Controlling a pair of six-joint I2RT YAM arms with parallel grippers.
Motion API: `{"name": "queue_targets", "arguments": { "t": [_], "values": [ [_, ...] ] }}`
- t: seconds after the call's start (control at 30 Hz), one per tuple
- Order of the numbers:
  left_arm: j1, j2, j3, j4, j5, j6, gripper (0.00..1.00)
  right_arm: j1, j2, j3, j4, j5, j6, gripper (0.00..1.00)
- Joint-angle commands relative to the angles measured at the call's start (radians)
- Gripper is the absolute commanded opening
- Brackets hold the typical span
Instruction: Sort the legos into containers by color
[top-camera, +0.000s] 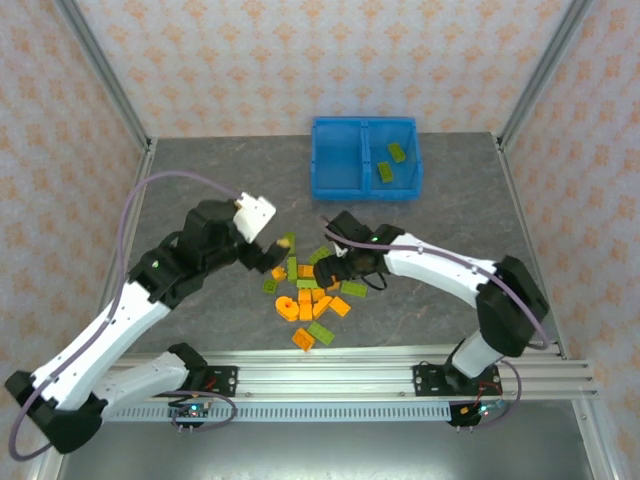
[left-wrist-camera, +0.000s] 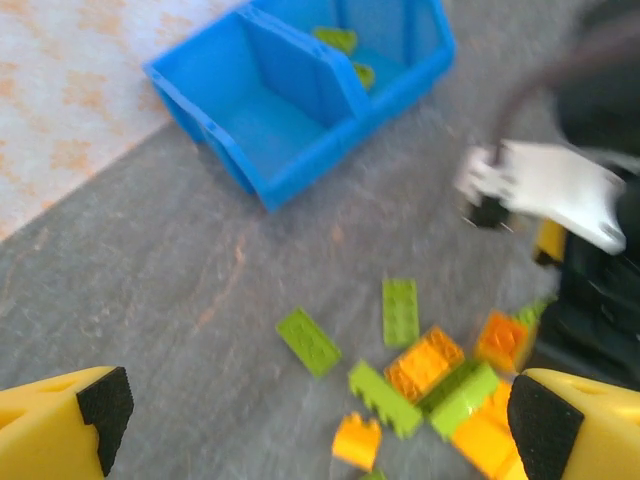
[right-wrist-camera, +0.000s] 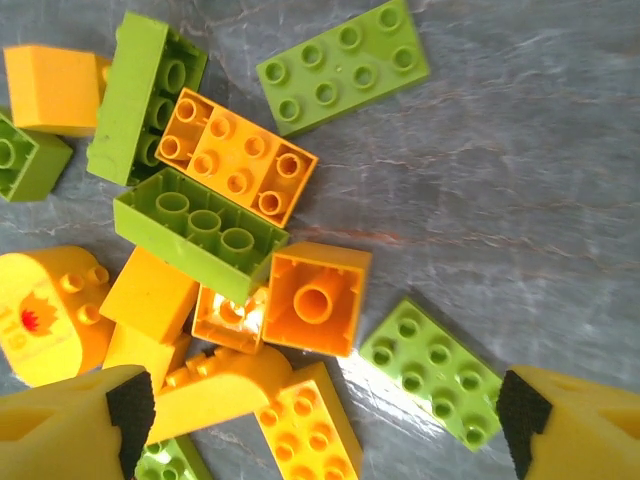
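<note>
legos (top-camera: 312, 295): tight mixed heap, near-centre desk (top-camera: 200, 170).
right gripper (right-wrist-camera: 325, 420): wide open, empty, over heap; may pinch orange plus green.
left gripper (left-wrist-camera: 325, 415): wide open, empty, close by; arms could clash.
containers (top-camera: 360, 186): far; green in right one.

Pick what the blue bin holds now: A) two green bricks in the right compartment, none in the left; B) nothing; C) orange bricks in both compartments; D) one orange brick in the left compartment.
A: from above, two green bricks lie in the blue bin, in its right compartment; the left compartment is bare.
</note>
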Motion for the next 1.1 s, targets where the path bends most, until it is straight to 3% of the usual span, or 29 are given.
{"name": "queue_targets", "arguments": {
  "t": [0.0, 0.27, 0.4, 0.53, 0.8, 0.9, 1.07],
  "values": [
    [0.003, -0.083, -0.079, -0.090, 0.040, 0.195, 1.00, 0.008, 0.070, 0.046, 0.018, 0.006, -0.052, 0.83],
    [0.003, -0.268, -0.309, 0.069, 0.003, 0.238, 1.00, 0.018, 0.181, 0.065, 0.043, -0.019, -0.057, 0.57],
    [0.003, -0.269, -0.345, 0.118, -0.006, 0.254, 1.00, 0.019, 0.191, 0.059, 0.036, -0.015, -0.052, 0.43],
    [0.003, -0.243, -0.342, 0.148, -0.004, 0.253, 1.00, 0.019, 0.160, 0.062, 0.024, 0.041, -0.042, 0.35],
    [0.003, -0.226, -0.344, 0.262, -0.045, 0.212, 1.00, 0.004, 0.015, 0.180, -0.020, 0.197, -0.045, 0.34],
    [0.003, -0.232, -0.358, 0.324, -0.046, 0.194, 1.00, -0.030, -0.035, 0.232, 0.038, 0.278, -0.055, 0.35],
    [0.005, -0.215, -0.371, 0.369, -0.034, 0.171, 1.00, -0.151, 0.067, 0.417, 0.157, 0.407, -0.071, 0.35]
  ]
}}
